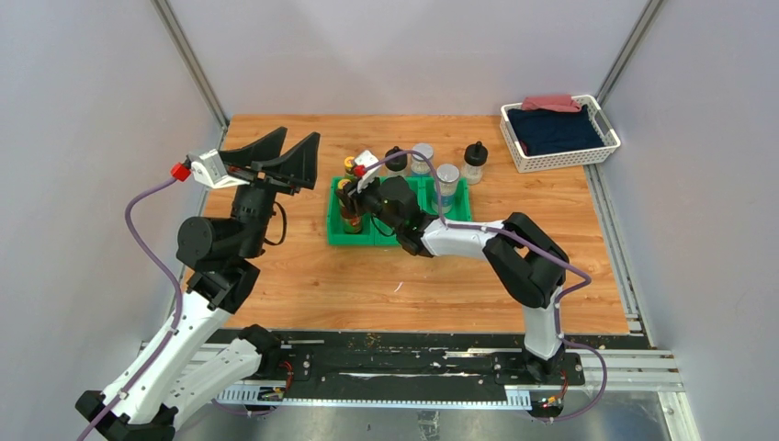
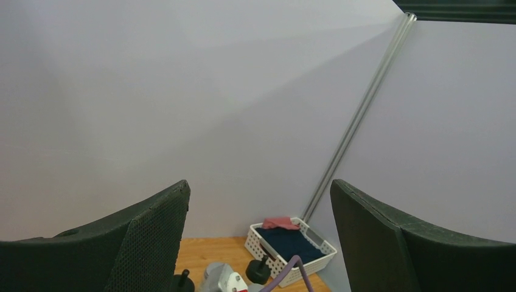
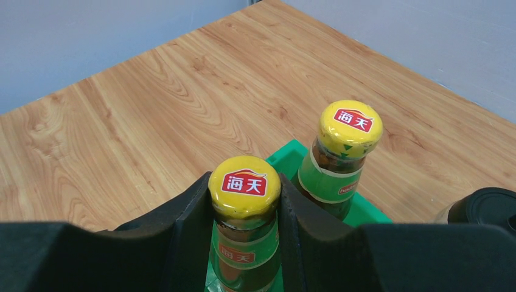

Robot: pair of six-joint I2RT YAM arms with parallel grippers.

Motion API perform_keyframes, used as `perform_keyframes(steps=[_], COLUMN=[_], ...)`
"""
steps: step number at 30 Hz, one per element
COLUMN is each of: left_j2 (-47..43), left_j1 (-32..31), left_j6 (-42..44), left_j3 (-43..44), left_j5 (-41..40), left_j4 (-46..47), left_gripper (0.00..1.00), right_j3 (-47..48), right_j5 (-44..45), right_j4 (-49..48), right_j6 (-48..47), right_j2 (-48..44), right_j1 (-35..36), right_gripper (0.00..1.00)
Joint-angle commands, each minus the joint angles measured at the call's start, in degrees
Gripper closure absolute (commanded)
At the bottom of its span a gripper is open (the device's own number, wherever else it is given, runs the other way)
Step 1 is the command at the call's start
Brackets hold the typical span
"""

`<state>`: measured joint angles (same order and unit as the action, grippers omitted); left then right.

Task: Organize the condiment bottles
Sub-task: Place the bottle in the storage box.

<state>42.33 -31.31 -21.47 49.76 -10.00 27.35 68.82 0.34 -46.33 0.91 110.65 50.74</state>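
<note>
Wooden table point(image 1: 303, 276) is carrying the whole setup. Left arm is standing raised over the table's left side. The left gripper point(image 1: 299, 134) is splayed wide, grasping nothing and pointing at the far wall.

Right arm is reaching left across the green three-compartment bin point(image 1: 354, 241). The right gripper point(image 3: 244, 204) is clenching the neck of the near brown bottle point(image 3: 244, 182), yellow-capped and upright in the bin's left compartment.

White basket point(image 1: 551, 166) of folded cloth is sitting at the far right corner.

Far brown bottle point(image 3: 350, 125) is standing just beyond the held one, same compartment, clear of the fingers.

Near shaker point(image 1: 447, 184) is standing in the right compartment. Far shaker point(image 1: 423, 158) and left knob-lid bottle point(image 1: 396, 161) are standing at the bin's far rim; cannot tell if inside or behind. Right knob-lid bottle point(image 1: 475, 161) is standing on the table, just beyond the bin's far right corner.
</note>
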Motion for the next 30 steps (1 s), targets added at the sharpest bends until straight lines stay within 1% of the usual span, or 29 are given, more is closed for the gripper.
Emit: perform_keyframes(steps=[1, 10, 20, 22, 30], left_j2=[0.51, 0.74, 0.88, 0.83, 1.12], left_j1=[0.11, 0.11, 0.11, 0.11, 0.11], left_j6=[-0.45, -0.58, -0.41, -0.41, -0.32], left_j3=[-0.63, -0.36, -0.02, 0.05, 0.33], left_j5=[0.84, 1.03, 1.21, 1.21, 1.30], left_j4=[1.16, 1.27, 1.21, 1.27, 1.20], left_gripper=[0.12, 0.12, 0.12, 0.12, 0.12], right_j3=[0.00, 0.66, 0.86, 0.87, 1.01], right_j5=[-6.04, -10.24, -11.71, -12.46, -15.16], right_j4=[-2.92, -1.22, -0.44, -0.35, 0.62], right_j6=[-0.64, -0.67, -0.66, -2.18, -3.23], right_j2=[-1.92, -1.64, -1.72, -1.69, -1.77], right_j1=[-1.51, -2.38, -2.91, -3.21, -4.36], right_gripper=[1.00, 1.00, 1.00, 1.00, 1.00])
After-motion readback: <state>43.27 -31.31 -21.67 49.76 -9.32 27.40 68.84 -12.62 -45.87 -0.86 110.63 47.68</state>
